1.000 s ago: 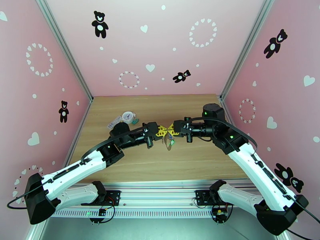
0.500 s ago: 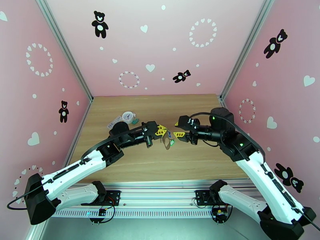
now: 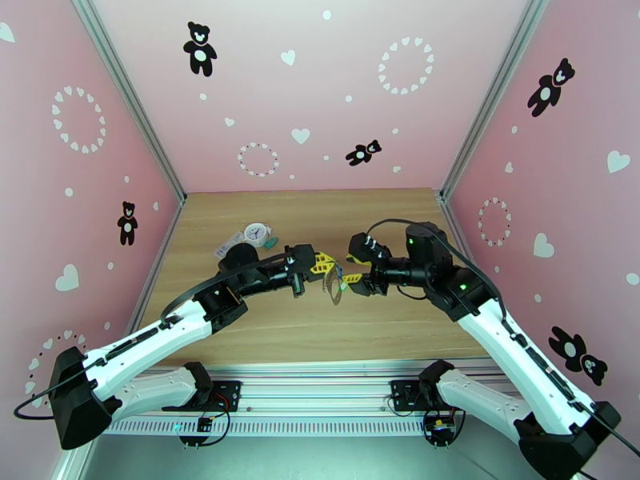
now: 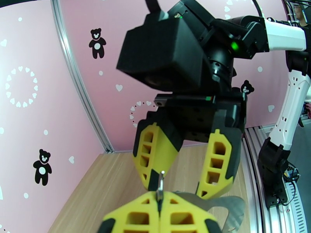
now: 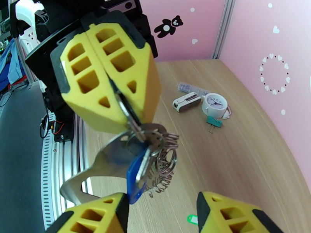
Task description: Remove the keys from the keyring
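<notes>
My left gripper is shut on a small metal ring of the keyring, which hangs below it above the table. In the right wrist view the flat holder dangles from the left gripper, with a blue-tagged key and a bunch of metal rings hanging on it. A green-tagged key lies on the wood below. My right gripper stands open right beside the keyring, with nothing between its fingers. The left wrist view shows my shut left gripper pinching a thin metal piece.
At the back left of the table lie a white round clock charm, a teal clip, a small white-and-brown item and a clear packet. Pink walls enclose the table on three sides.
My right gripper let go beside the left one, drew back to the right while opening, then came back close to the keyring, open wider. The left gripper held still.
</notes>
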